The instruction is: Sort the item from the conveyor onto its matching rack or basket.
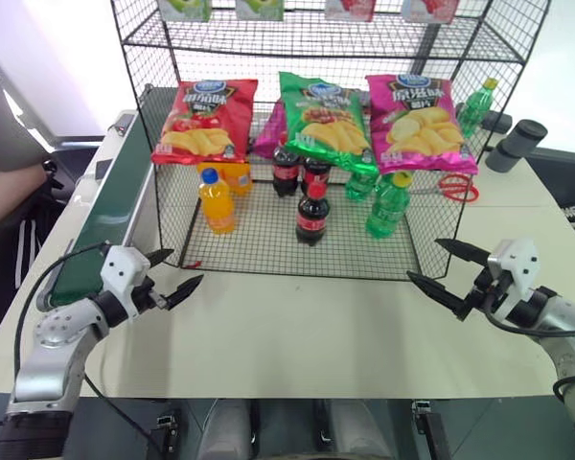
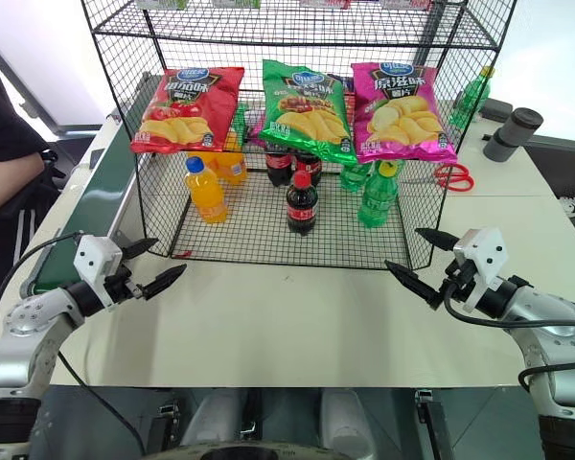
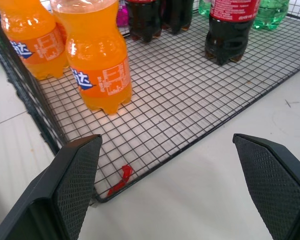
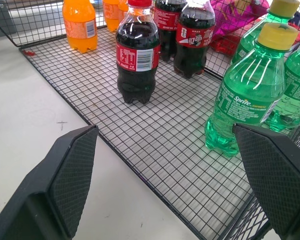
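Three cola bottles (image 1: 311, 217) upright on rack (image 1: 268, 244), three orange bottles (image 1: 217, 201), both tools (image 1: 179, 276) (image 1: 437, 267) spread, empty.

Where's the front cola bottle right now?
The cola bottle stands upright on the rack floor, between the orange bottle and green bottle.

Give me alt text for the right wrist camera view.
A cola bottle stands upright on the black wire rack floor, two more colas behind it. Green Sprite bottles stand nearby and orange-drink bottles farther off, seen between the open right tool's fingers.
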### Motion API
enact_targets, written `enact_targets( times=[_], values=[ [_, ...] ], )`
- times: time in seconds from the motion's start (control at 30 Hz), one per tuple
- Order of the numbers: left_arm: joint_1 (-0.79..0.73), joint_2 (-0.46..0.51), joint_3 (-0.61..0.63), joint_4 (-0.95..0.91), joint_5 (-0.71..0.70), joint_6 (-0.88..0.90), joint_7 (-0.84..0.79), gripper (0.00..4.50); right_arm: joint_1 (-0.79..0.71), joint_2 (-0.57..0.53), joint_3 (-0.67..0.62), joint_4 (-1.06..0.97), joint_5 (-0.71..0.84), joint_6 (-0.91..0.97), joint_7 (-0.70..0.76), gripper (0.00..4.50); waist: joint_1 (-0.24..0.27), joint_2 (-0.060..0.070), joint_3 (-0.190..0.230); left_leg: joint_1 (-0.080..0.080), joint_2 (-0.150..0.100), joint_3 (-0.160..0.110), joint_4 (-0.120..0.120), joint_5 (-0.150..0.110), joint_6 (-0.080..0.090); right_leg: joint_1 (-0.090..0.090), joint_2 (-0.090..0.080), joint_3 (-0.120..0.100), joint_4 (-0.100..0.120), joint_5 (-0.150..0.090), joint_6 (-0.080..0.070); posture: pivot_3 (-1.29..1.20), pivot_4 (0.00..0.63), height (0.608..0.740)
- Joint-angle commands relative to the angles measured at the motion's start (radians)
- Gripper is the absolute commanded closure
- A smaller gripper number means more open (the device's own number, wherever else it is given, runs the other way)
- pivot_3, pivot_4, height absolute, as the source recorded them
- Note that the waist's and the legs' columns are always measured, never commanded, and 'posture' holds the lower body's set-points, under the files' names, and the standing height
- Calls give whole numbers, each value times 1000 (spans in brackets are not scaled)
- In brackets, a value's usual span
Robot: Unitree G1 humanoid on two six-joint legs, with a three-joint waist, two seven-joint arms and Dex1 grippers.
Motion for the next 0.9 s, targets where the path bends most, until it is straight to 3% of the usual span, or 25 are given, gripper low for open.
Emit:
enact_targets(
  times=[0.03, 0.9],
  values=[
    [1, 5, 22, -32, -21, -6, -13, 0, -8, 7, -8, -13, -1, -20, 0, 43, 0, 0, 0, 0, 0, 0, 0, 0, 0, 0, 0, 0, 0, 0, 0, 0, 150, 740],
    [13, 1, 28, -26, -5, -24, 6, 0, -9, 14, 4, -21, -6, -15, -5, 43, 0, 0, 0, 0, 0, 0, 0, 0, 0, 0, 0, 0, 0, 0, 0, 0, 150, 740]
  ],
)
